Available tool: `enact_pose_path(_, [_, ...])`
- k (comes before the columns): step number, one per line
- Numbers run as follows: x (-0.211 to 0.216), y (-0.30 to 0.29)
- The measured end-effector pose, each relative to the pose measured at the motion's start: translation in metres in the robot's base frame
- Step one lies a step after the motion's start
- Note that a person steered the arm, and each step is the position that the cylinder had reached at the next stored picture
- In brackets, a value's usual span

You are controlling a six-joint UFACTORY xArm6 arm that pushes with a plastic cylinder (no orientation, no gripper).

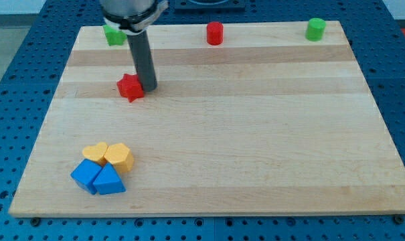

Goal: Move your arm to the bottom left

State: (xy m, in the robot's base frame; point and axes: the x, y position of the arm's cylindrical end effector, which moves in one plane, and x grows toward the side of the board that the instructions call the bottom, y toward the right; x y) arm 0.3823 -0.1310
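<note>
My tip (148, 86) rests on the wooden board (256, 134) in the upper left part of the view. It stands just right of a red star-shaped block (130, 88), touching or nearly touching it. At the view's bottom left lies a cluster: a yellow heart-shaped block (95, 152), a yellow hexagonal block (120, 157), a blue cube (87, 175) and a blue triangular block (109, 181). The tip is well above this cluster.
A green block (114, 35) sits at the top left edge, partly behind the rod. A red cylinder (215, 33) stands at the top middle. A green cylinder (316, 29) stands at the top right. Blue perforated table surrounds the board.
</note>
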Motion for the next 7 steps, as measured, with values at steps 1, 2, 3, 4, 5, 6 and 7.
enact_pose_path(1, [0.005,-0.027])
enact_pose_path(2, [0.006,-0.051])
enact_pose_path(3, [0.006,-0.057])
enact_pose_path(4, [0.006,-0.057])
enact_pose_path(5, [0.003,-0.026])
enact_pose_path(6, [0.009,0.024])
enact_pose_path(7, [0.034,0.026])
